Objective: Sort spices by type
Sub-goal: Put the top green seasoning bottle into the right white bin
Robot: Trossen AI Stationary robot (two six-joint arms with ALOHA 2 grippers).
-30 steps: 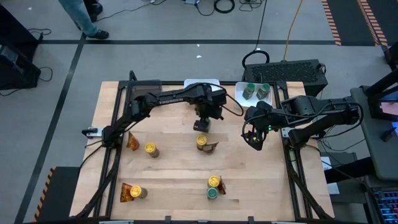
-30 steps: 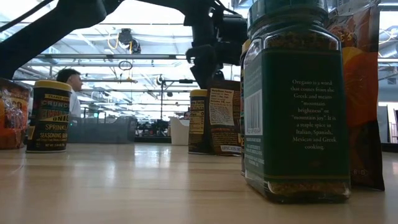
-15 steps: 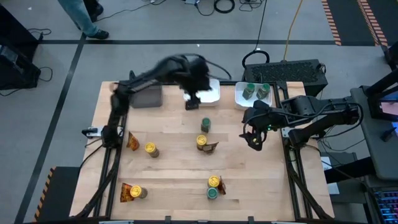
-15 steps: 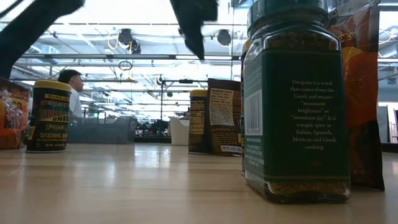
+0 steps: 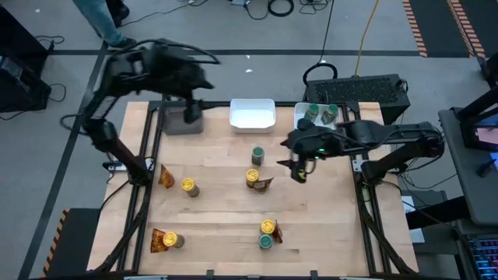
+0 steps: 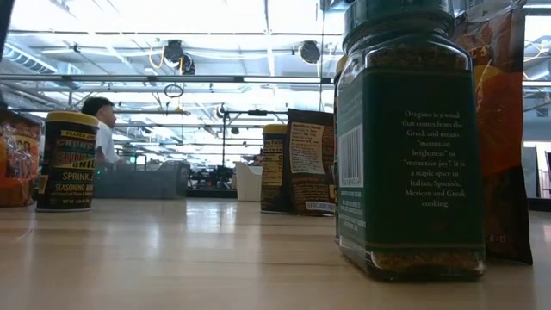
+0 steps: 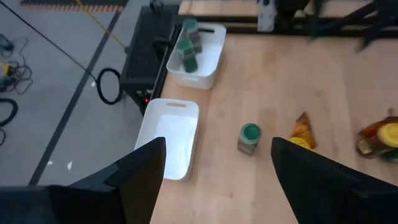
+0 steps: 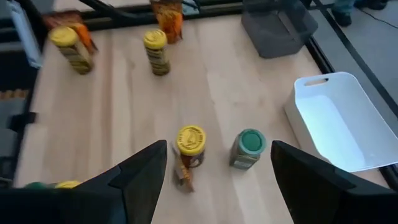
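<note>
From above, two green jars [image 5: 320, 114] already sit in the white tray [image 5: 299, 123] at the worktop's far right, so that tray looks meant for the green kind, while the middle tray [image 5: 252, 113] and the grey tray [image 5: 181, 120] hold nothing visible. A third green jar [image 5: 257, 155] stands just beside a yellow jar [image 5: 252, 176] and packet [image 5: 265, 184] mid-worktop; the rest lie scattered nearer the front. The right tool [image 5: 299, 169] hangs just right of that cluster, probably placed to reach it; the left tool [image 5: 191, 109] is over the grey tray. At table height a green oregano jar [image 6: 409, 142] fills the foreground, no tool showing. The left wrist shows its fingers [image 7: 140, 174] wide apart and empty. The right wrist likewise shows fingers [image 8: 143, 177] spread, gripping nothing, above the green jar [image 8: 247, 148].
</note>
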